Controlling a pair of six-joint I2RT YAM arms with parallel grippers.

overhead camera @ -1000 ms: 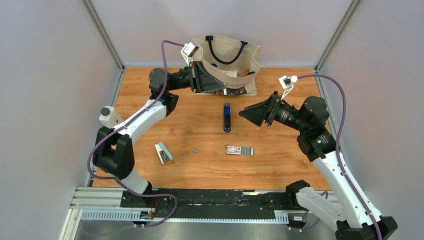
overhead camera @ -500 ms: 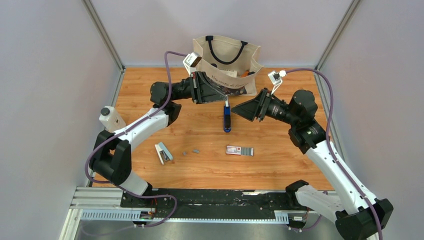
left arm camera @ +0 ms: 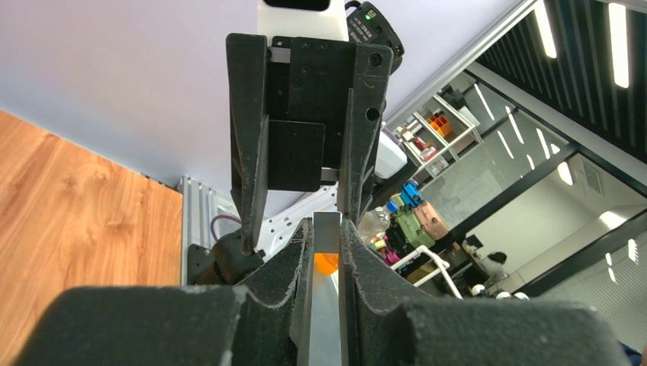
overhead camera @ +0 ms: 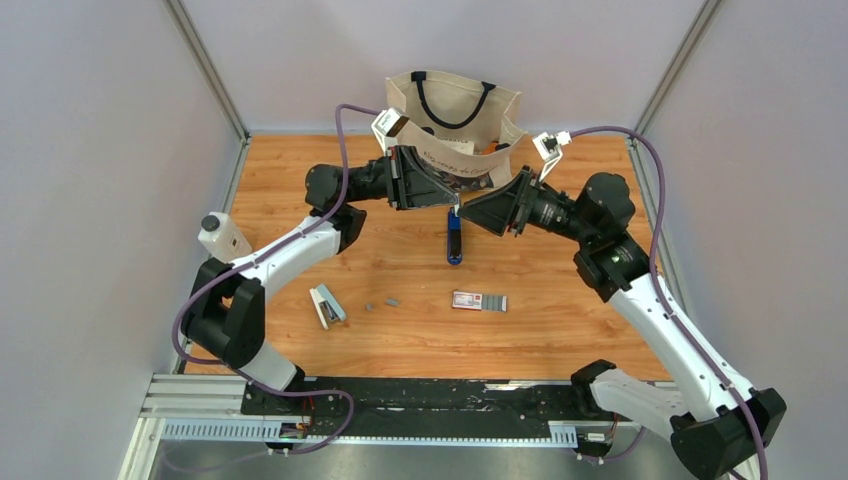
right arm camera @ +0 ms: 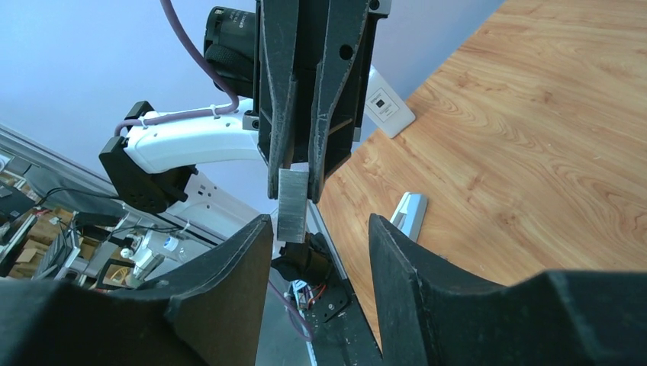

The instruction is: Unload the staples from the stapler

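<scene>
Silvery-grey metal staples, one short strip, sit clamped in the left gripper, offered midair to the spread-wide right gripper, probably for handover. Below, the slim dark blue stapler lies on the wooden table.

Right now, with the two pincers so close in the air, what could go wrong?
The staple strip juts out of the left pincer, so a knock could loosen and drop it. The strip sits near one finger of the open right pincer, not centred, so closing may push it aside.
</scene>
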